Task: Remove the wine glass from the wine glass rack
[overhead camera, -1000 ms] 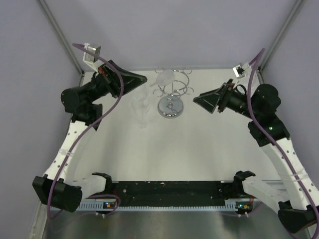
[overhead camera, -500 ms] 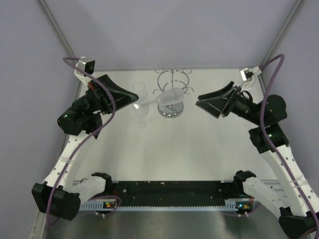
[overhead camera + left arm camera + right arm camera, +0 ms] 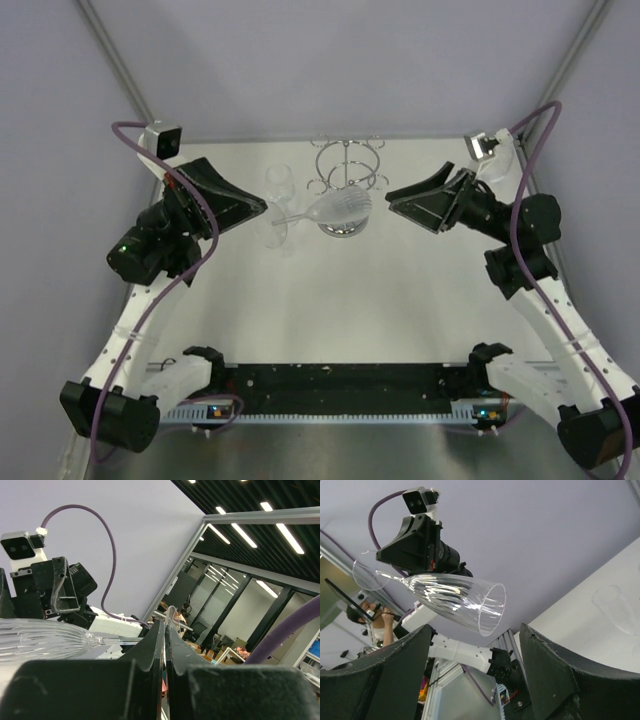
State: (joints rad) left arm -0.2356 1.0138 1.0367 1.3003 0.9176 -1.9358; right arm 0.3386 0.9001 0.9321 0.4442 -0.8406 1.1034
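Observation:
The wine glass (image 3: 340, 207) is clear and ribbed. It lies on its side in the air, in front of the chrome wire rack (image 3: 348, 163) and apart from its loops. My left gripper (image 3: 264, 208) is shut on the glass's round foot. In the left wrist view the fingers (image 3: 165, 626) pinch the thin foot (image 3: 173, 616), and the stem and bowl (image 3: 40, 639) run off to the left. My right gripper (image 3: 405, 205) is open and empty just right of the bowl's mouth. The glass (image 3: 455, 599) also shows in the right wrist view, above that gripper's spread fingers (image 3: 475, 630).
A second clear glass (image 3: 278, 184) stands on the white table (image 3: 400, 300) left of the rack. It also shows in the right wrist view (image 3: 615, 607). The rack's mirrored base (image 3: 345, 228) sits under the held bowl. Grey walls close off the back and sides.
The left gripper has drawn the glass off the rack's loops toward the near side, turning it to horizontal. The right gripper has shifted slightly toward the bowl.

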